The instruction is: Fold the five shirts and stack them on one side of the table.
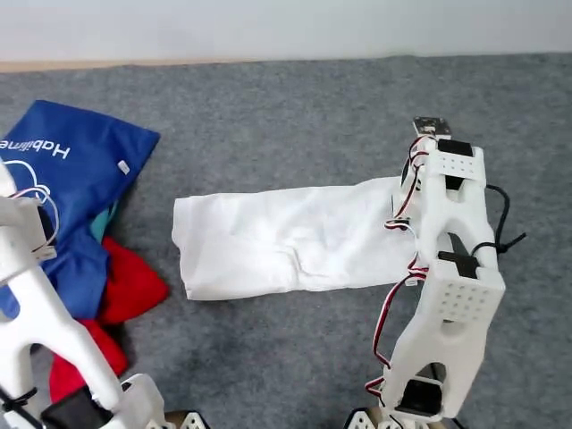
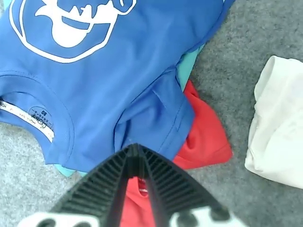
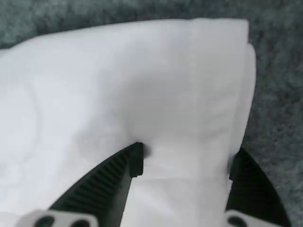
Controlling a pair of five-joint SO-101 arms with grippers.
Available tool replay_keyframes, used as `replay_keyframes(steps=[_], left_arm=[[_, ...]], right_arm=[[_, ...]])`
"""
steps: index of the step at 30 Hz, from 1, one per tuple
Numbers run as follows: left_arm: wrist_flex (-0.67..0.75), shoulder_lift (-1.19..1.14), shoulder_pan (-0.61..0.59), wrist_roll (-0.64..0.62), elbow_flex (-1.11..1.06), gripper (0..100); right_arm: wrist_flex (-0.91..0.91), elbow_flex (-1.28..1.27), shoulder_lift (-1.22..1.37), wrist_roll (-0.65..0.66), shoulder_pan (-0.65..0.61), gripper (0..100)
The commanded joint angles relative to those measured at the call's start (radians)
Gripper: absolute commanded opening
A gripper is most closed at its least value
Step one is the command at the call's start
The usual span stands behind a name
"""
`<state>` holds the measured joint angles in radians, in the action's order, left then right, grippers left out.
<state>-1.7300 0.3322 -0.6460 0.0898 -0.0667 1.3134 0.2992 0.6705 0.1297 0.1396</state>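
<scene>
Since the next fold turns on which end I've got, geometry first: the white shirt [image 1: 286, 241] lies mid-table as a long strip, long axis running side to side in the high view. My right gripper [image 3: 184, 163] sits over its right-hand end, w/ the rest of the strip stretching away toward the left arm's side. That gripper's jaws stand apart, one on each side of a band of cloth near the end edge, tips down at the fabric. I can't tell if they press it, but nothing's pinched yet. So the right arm is clearly the nearer one. My guess is the move is to close on this end and carry it over along the long axis toward the far end, halving the strip. The shirt looks already folded lengthwise: soft creases in the middle, edges approx. parallel, far end a bit uneven. It's thin, limp cloth, so the layers may slip if I catch only the top one. My left gripper [image 2: 136, 149] is closed w/ nothing in it, above the pile at the left side of the table [image 1: 295, 107]. The blue shirt [image 1: 80, 170] is on top, a teal shirt [image 2: 189, 68] edge shows under it, and the red shirt [image 1: 130, 286] sticks out below. That pile is near the strip's far end but apart from it.
</scene>
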Motion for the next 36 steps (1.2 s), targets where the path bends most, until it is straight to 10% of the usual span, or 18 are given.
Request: replay_keyframes(steps=[1,6,36], left_arm=[[-0.023,0.032,0.002,0.006,0.031,0],[-0.023,0.037,0.002,0.006,0.031,0],[-0.025,0.038,0.0,0.005,0.031,0]], right_arm=[[0.021,0.035,0.001,-0.009,-0.013,18.4],[0.036,0.037,-0.001,-0.009,-0.007,0.4],[0.041,0.06,-0.182,0.358,0.415,1.0]])
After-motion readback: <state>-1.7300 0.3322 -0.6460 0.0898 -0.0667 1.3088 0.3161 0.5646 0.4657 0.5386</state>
